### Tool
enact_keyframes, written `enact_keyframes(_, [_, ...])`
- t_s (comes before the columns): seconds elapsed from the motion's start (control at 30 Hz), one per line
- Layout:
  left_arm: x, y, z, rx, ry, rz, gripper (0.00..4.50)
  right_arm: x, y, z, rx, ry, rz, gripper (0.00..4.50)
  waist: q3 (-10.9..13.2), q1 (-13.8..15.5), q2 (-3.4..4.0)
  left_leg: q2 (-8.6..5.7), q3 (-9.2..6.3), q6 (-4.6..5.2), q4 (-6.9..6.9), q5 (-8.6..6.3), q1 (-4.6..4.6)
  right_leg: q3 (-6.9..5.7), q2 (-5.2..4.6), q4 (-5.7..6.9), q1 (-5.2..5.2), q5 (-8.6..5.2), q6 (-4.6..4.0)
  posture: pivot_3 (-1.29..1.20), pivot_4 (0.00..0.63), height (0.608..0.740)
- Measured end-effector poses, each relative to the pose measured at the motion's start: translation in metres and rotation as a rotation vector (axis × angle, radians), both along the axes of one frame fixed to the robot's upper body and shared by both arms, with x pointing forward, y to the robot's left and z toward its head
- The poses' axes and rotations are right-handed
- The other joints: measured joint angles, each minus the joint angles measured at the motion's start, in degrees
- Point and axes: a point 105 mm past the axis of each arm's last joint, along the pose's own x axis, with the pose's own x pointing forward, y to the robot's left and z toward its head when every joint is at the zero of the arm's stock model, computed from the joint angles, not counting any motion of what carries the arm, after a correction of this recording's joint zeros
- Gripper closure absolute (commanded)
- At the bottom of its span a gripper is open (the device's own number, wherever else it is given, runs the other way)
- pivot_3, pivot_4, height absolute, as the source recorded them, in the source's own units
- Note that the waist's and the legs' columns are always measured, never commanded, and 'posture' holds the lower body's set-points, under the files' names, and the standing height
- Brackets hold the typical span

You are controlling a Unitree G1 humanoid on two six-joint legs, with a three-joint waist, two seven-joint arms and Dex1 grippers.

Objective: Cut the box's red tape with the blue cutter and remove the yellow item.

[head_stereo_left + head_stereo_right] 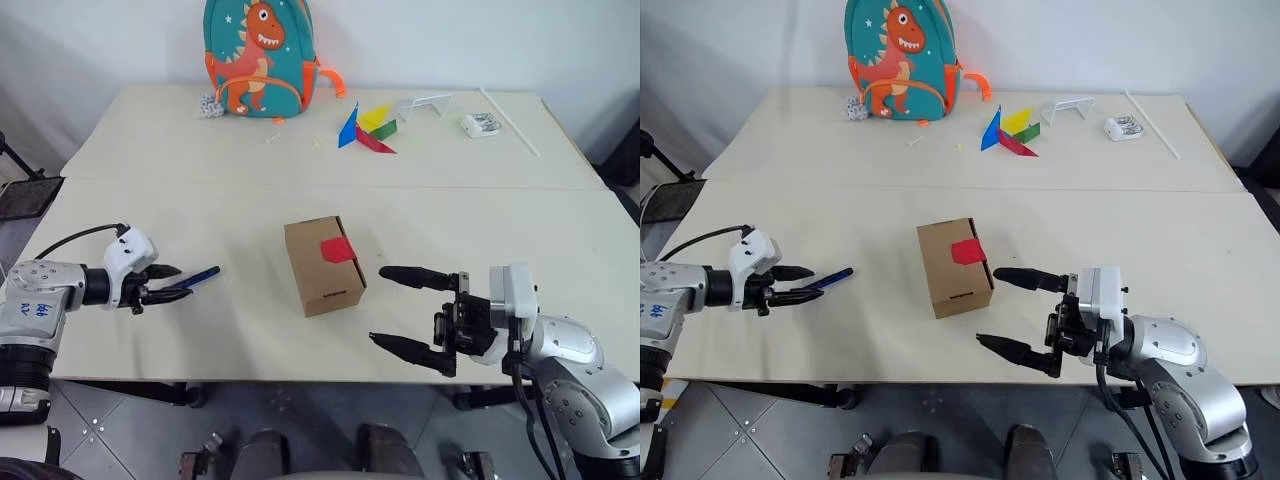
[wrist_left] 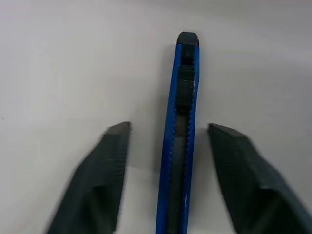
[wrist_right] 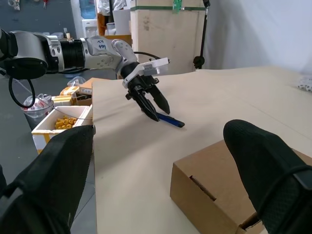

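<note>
Your left gripper [image 1: 172, 283] is straddling the blue cutter [image 1: 200, 276], fingers apart on either side, not yet clamping it. The cutter is lying on the table [image 1: 150, 200] left of the box [image 1: 323, 265], red tape [image 1: 337, 249] intact. Your right gripper [image 1: 408, 312] is hovering wide open just right of the box.

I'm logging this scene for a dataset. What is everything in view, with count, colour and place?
table: one, beige, under everything.
box: one, brown, table centre.
red tape: one red patch on the box's top edge.
blue cutter: one, flat on the table left of the box, between the left gripper's fingers.
backpack: one, teal with an orange dinosaur, far edge.
paper triangles: several, blue, yellow, green, red, right of the backpack.
white stand: one, far right.
white packet: one, far right.
white rod: one, far right.
left gripper: black fingers astride the cutter, gaps either side.
right gripper: black, open, right of the box.
</note>
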Motion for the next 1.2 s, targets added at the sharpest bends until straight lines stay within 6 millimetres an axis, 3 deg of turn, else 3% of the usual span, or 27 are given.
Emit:
enact_keyframes(0.13, [-0.001, 0.0, -0.003, 0.011, 0.006, -0.006, 4.07, 0.0, -0.001, 0.0, -0.004, 0.0, -0.004, 0.0, -0.1, 0.0, 0.16, 0.0, 0.01, 0.01, 0.0, -0.01, 0.01, 0.0, 0.0, 0.0, 0.0, 0.0, 0.0, 0.0, 0.15, 0.74])
enact_keyframes(0.37, [-0.001, -0.004, -0.001, 0.037, -0.031, -0.051, 4.07, 0.001, -0.002, 0.0, -0.009, 0.001, -0.009, 0.0, -0.2, 0.1, 0.27, 0.0, 0.04, 0.02, 0.0, -0.02, 0.02, 0.01, 0.0, -0.01, 0.01, 0.0, 0.0, 0.0, 0.15, 0.74])
enact_keyframes(0.47, [-0.008, -0.015, 0.0, 0.058, -0.048, -0.168, 4.07, 0.001, -0.004, -0.002, -0.028, 0.011, -0.017, 0.0, -0.2, 0.1, 0.26, 0.0, 0.05, 0.04, 0.01, -0.03, 0.0, 0.01, -0.01, -0.04, 0.0, 0.0, 0.0, 0.0, 0.15, 0.74])
enact_keyframes(0.6, [-0.028, -0.046, -0.001, 0.096, -0.001, -0.393, 4.07, 0.0, -0.013, -0.007, -0.077, 0.043, -0.049, 0.0, -0.1, 0.6, 0.21, 0.0, 0.03, 0.08, 0.08, -0.06, -0.13, 0.0, -0.01, -0.08, -0.03, 0.0, 0.0, 0.0, 0.15, 0.74])
enact_keyframes(0.7, [-0.043, -0.081, 0.007, 0.14, 0.035, -0.549, 4.07, -0.004, -0.019, -0.011, -0.123, 0.096, -0.069, 0.0, -0.1, 0.9, 0.19, 0.0, 0.03, 0.12, 0.12, -0.09, -0.15, 0.01, -0.01, -0.1, -0.03, 0.0, 0.0, 0.0, 0.15, 0.74])
enact_keyframes(0.77, [-0.049, -0.099, 0.008, 0.15, 0.06, -0.603, 4.07, -0.006, -0.023, -0.012, -0.143, 0.119, -0.08, 0.0, -0.1, 1.1, 0.19, 0.0, 0.03, 0.13, 0.11, -0.1, -0.15, 0.01, -0.01, -0.11, -0.02, 0.0, 0.0, 0.0, 0.15, 0.74])
enact_keyframes(0.87, [-0.057, -0.145, 0.008, 0.135, 0.087, -0.687, 4.07, -0.011, -0.031, -0.017, -0.184, 0.181, -0.118, 0.0, -0.1, 1.7, 0.19, -0.02, 0.02, 0.16, 0.17, -0.12, -0.16, 0.02, -0.01, -0.11, 0.01, 0.01, 0.01, 0.0, 0.15, 0.74])
enact_keyframes(0.97, [-0.067, -0.17, -0.002, 0.15, 0.148, -0.733, 4.07, -0.016, -0.037, -0.023, -0.225, 0.238, -0.159, 0.0, -0.1, 1.7, 0.17, -0.02, 0.02, 0.18, 0.18, -0.12, -0.17, 0.04, 0.0, -0.12, 0.01, 0.01, 0.01, 0.0, 0.15, 0.74])
enact_keyframes(1.07, [-0.064, -0.198, -0.011, 0.144, 0.171, -0.725, 4.07, -0.021, -0.041, -0.033, -0.282, 0.298, -0.198, 0.65, -0.1, 1.6, 0.15, -0.03, 0.02, 0.19, 0.22, -0.13, -0.15, 0.06, 0.01, -0.1, 0.02, 0.01, 0.01, 0.0, 0.15, 0.74])
enact_keyframes(1.2, [-0.06, -0.211, -0.014, 0.182, 0.173, -0.714, 4.07, -0.022, -0.043, -0.04, -0.331, 0.323, -0.243, 1.98, -0.1, 1.6, 0.14, -0.03, 0.03, 0.2, 0.25, -0.13, -0.11, 0.11, 0.02, -0.11, 0.03, 0.01, 0.01, 0.0, 0.15, 0.74])
